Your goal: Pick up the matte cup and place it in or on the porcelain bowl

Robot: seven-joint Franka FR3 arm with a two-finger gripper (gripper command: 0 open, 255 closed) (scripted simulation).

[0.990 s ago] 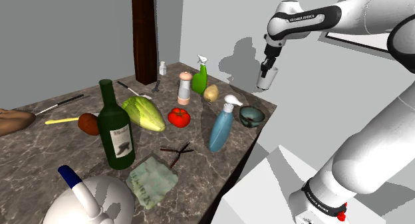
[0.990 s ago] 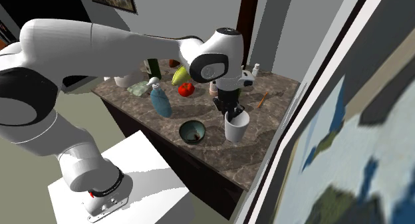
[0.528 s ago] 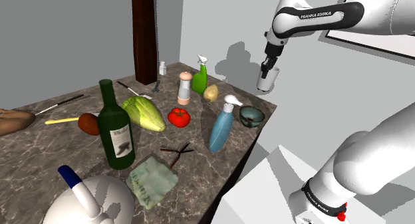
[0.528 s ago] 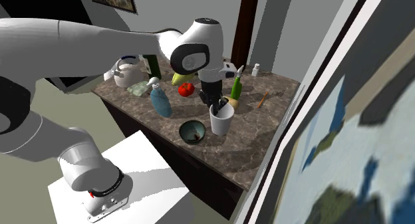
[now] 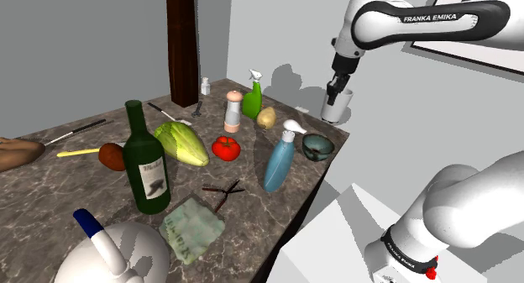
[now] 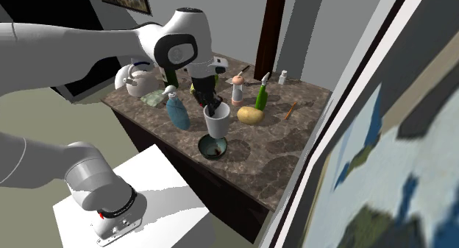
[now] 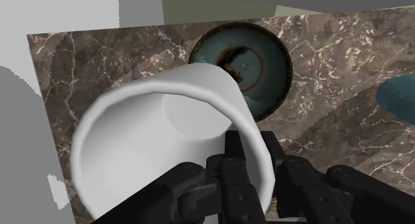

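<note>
Cup [image 6: 216,122]: white, plain, lifted clear of the desk [image 6: 283,147].
Cup's axis: long axis close to vertical, mouth up, base down toward the bowl; the wrist view looked straight into its open mouth.
Cup's place: in the air above the bowl [image 6: 213,146], over the desk's edge nearest the stand, close to the corner by the wall.
Hand [image 7: 253,164]: pinched on the cup's wall at the rim, one finger inside the mouth and the other outside.
Arm: came down on the cup from above, wrist almost upright.
Bowl: dark teal, brown stain in its bottom, upright on the marbled desk just in from that edge; in the wrist view the cup's base overlapped its rim.
Blue spray bottle [image 5: 280,160]: upright, just beside the bowl, farther along the same edge from the wall.
Potato [image 6: 250,115]: lay inward of the bowl, toward the desk's middle.
Green spray bottle [image 5: 252,97]: upright near the desk's far edge, beside the potato.
</note>
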